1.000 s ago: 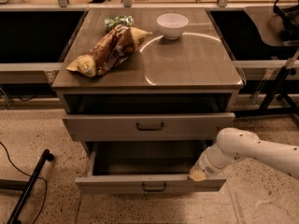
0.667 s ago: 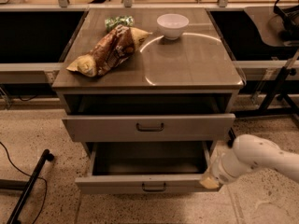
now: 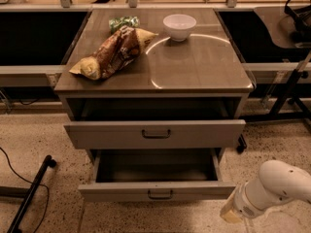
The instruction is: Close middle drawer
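Note:
The middle drawer point(image 3: 116, 192) is the lower of the two drawers I can see. It is grey-tan with a small dark bail handle point(image 3: 160, 194), pulled far out, and its inside looks dark and empty. The taller-fronted uppermost drawer point(image 3: 97, 134) above it stands out only a little. The lowest drawer is hidden beneath. My gripper point(image 3: 229, 214) is at the end of the white arm point(image 3: 277, 183) at the lower right. It is just off the middle drawer's front right corner and not touching it.
On the cabinet top point(image 3: 194, 67) lie a chip bag point(image 3: 114, 52), a green packet point(image 3: 121, 22) and a white bowl point(image 3: 179, 26). A black stand leg with a cable point(image 3: 29, 193) lies on the floor at left. A chair base point(image 3: 291, 89) stands at right.
My arm has drawn back from the middle drawer's front right corner, moving right and down in the view. The drawer has stayed pulled out.

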Controlling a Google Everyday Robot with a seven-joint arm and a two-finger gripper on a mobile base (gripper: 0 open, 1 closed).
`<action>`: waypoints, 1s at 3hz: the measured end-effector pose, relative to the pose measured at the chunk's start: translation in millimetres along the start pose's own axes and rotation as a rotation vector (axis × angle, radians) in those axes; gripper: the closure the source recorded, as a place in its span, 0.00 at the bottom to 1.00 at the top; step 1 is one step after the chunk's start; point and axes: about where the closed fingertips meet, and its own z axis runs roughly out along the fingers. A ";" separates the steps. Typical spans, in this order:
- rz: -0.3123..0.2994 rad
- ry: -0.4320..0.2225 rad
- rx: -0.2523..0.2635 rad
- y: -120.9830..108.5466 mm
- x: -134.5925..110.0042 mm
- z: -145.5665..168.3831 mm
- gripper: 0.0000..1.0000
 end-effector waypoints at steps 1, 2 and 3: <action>0.000 0.039 -0.059 16.1 14.0 35.9 1.00; 0.005 0.033 -0.097 17.5 20.2 69.1 1.00; 0.042 -0.007 -0.071 14.3 23.3 87.9 1.00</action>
